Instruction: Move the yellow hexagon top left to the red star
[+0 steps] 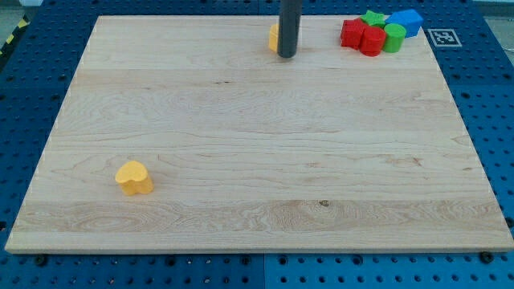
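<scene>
Nearest, a yellow heart (134, 177) lies untouched on the counter (257, 160). I carry no pincer; my tip (287, 55) touches the yellow hexagon (274, 38), so push gently toward the red star (352, 33).

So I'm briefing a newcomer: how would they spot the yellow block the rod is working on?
Start at the wooden board's top edge, near the middle. My tip touches a yellow block, mostly hidden behind the rod. The other yellow block sits alone at lower left.

Yellow heart block (134, 177) at lower left, green (393, 37) and blue (407, 21) blocks at top right
</scene>
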Robot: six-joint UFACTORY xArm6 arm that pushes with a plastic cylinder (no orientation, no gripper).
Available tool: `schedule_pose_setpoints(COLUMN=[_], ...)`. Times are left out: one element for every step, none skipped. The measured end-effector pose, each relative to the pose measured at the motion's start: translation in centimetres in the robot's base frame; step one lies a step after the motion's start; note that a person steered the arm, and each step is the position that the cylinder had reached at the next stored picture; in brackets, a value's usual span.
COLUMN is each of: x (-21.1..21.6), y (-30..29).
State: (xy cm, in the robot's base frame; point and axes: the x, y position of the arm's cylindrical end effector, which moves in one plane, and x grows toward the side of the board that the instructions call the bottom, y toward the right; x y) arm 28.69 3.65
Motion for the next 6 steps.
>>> schedule_pose_setpoints(x=[-1.9, -3.3, -4.4, -4.4, -4.6, -5.1], y=[-2.4, -4.0, -5.2, -3.6, 0.0, 2.7])
